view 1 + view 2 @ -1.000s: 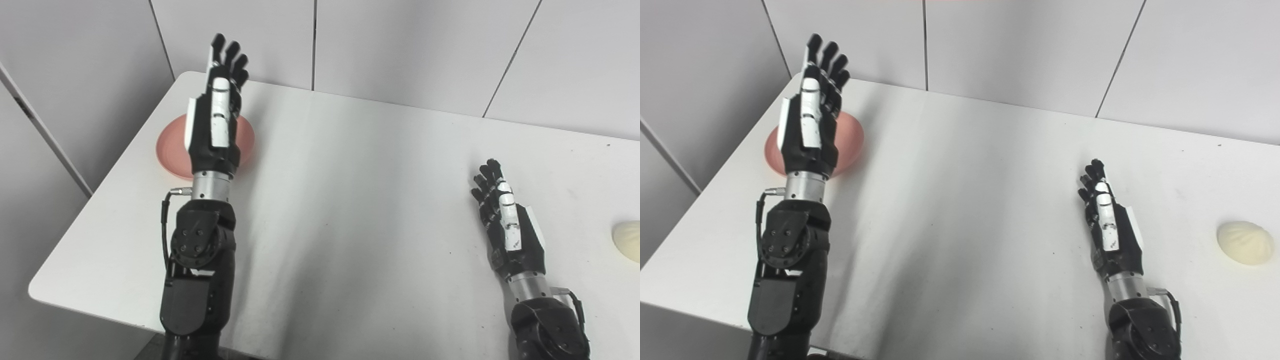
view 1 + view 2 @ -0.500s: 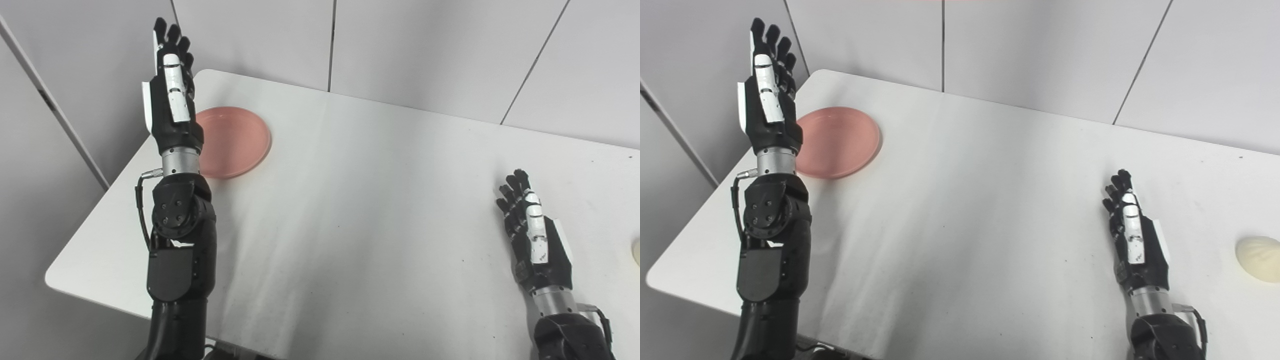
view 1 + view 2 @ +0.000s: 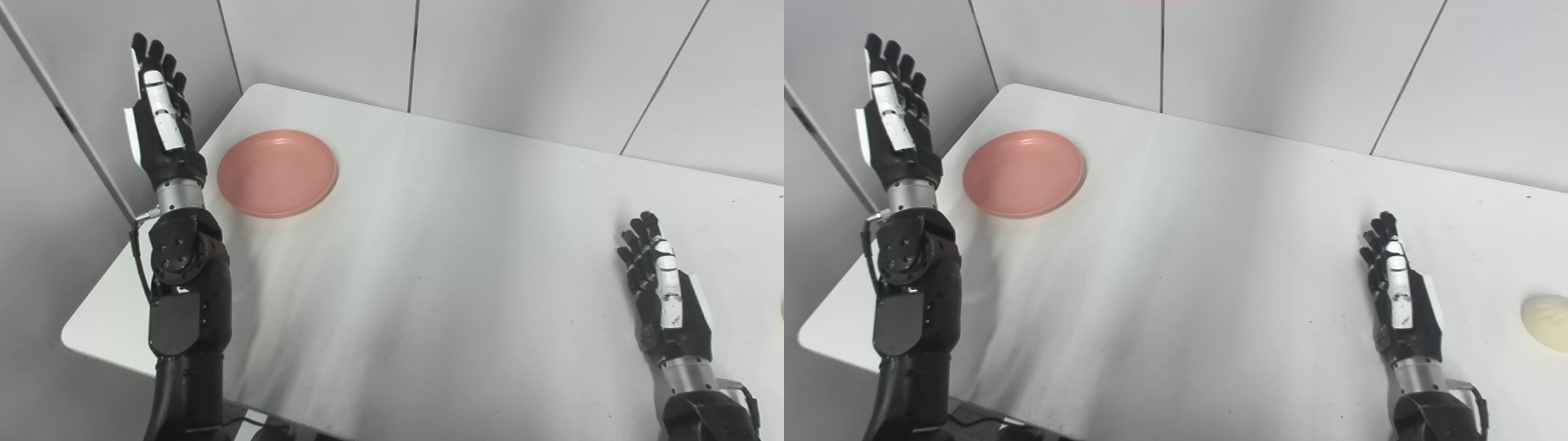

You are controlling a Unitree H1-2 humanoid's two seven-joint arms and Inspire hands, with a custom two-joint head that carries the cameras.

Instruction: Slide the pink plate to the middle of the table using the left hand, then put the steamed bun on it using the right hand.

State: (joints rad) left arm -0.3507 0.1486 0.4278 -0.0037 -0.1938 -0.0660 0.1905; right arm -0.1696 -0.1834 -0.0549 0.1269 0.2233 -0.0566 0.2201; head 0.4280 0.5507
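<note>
Pink plate sits far-left on table, untouched. Your left hand raised beside it, fingers spread, empty. Right hand spread, idle; steamed bun far right. Risk: hard sideways shove sends plate past middle.

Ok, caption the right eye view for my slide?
Left hand open beside pink plate; right hand open near the bun.
</note>
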